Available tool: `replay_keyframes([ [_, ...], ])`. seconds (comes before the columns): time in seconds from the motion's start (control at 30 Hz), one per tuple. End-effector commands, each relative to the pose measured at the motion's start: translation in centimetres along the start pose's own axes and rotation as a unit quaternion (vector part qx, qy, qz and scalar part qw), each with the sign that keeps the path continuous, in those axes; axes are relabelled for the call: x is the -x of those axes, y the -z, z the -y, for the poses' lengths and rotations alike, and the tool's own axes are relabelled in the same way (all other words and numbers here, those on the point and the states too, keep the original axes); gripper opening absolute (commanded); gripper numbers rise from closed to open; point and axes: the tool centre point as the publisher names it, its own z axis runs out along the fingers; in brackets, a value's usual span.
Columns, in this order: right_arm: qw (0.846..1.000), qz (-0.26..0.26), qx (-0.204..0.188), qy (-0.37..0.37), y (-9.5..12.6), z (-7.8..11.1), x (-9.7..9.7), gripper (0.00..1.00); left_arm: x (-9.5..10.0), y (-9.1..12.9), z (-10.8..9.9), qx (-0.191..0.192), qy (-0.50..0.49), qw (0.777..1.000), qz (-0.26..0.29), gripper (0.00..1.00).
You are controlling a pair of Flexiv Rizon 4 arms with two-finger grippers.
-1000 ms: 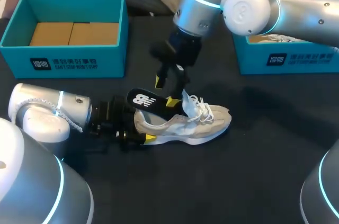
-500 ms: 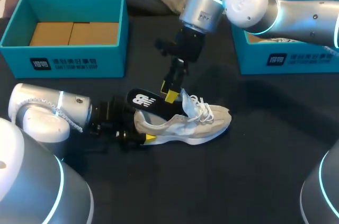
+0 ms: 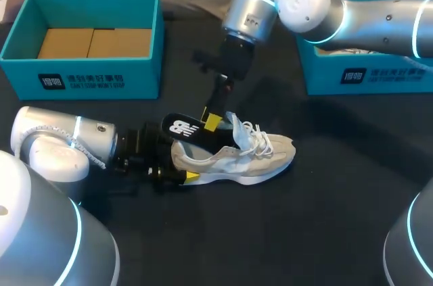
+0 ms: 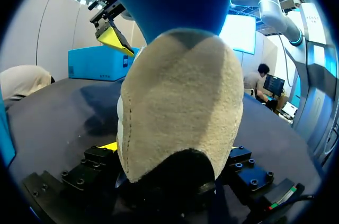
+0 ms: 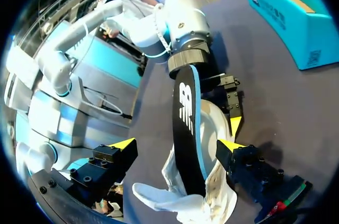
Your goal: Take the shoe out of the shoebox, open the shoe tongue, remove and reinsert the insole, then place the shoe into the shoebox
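A beige shoe (image 3: pixel 247 156) lies on its sole on the black table, toe to the right. Its black insole (image 3: pixel 188 128) sticks up and back out of the opening. My left gripper (image 3: pixel 174 162) is shut on the shoe's heel (image 4: pixel 180 107), which sits between its fingers in the left wrist view. My right gripper (image 3: pixel 212 121) hangs open just above the insole. In the right wrist view the insole (image 5: pixel 186 128) stands between the wide-apart fingers of my right gripper (image 5: pixel 177 144), touching neither. A teal shoebox (image 3: pixel 81 75) stands at the back left.
A second teal box (image 3: pixel 369 78) at the back right holds another shoe with white laces (image 3: pixel 352 49). The left box shows only a cardboard floor. My right arm spans the back right of the table.
My right gripper has turned and lowered slightly over the insole, its wrist drawing back. The shoe, the insole and my left arm have stayed put.
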Motion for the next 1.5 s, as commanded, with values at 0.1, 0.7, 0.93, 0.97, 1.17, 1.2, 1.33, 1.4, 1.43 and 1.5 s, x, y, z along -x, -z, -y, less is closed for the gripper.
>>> replay_keyframes([
  [0.1, 1.0, -0.008, 0.002, -0.005, -1.1, 0.0, 0.1, 1.0, 0.1, -0.3, -0.3, 0.002, 0.0, 1.0, 0.001, 0.0],
  [0.7, 1.0, -0.028, 0.003, -0.014, -2.6, 0.1, -0.3, 0.49, 0.1, -0.3, -0.3, 0.002, 0.0, 1.0, 0.001, 0.0],
  [0.93, 0.999, -0.034, 0.002, -0.008, -2.6, 0.1, 0.3, 0.44, 0.1, -0.3, -0.3, 0.002, 0.0, 1.0, 0.001, 0.0],
  [0.97, 0.999, -0.034, 0.001, -0.008, -2.6, 0.1, 0.4, 0.44, 0.1, -0.3, -0.3, 0.002, 0.0, 1.0, 0.001, 0.0],
  [1.17, 0.999, -0.039, 0.02, 0.003, -2.8, 0.0, 1.0, 0.41, 0.1, -0.3, -0.3, 0.002, 0.0, 1.0, 0.001, 0.0],
  [1.2, 0.999, -0.036, 0.024, 0.007, -2.8, -0.1, 1.0, 0.41, 0.1, -0.3, -0.3, 0.002, 0.0, 1.0, 0.001, 0.0],
  [1.33, 0.999, -0.04, 0.027, 0.009, -2.9, -0.5, 1.1, 0.43, 0.1, -0.3, -0.3, 0.002, 0.0, 1.0, 0.001, 0.0],
  [1.4, 0.999, -0.041, 0.028, 0.009, -3.0, -0.6, 1.1, 0.43, 0.1, -0.3, -0.3, 0.002, 0.0, 1.0, 0.001, 0.0],
  [1.43, 0.999, -0.042, 0.029, 0.009, -3.1, -0.6, 1.2, 0.42, 0.1, -0.3, -0.3, 0.002, 0.0, 1.0, 0.001, 0.0],
  [1.5, 0.998, -0.046, 0.031, 0.009, -3.2, -0.6, 1.3, 0.41, 0.1, -0.3, -0.3, 0.002, 0.0, 1.0, 0.001, 0.0],
])
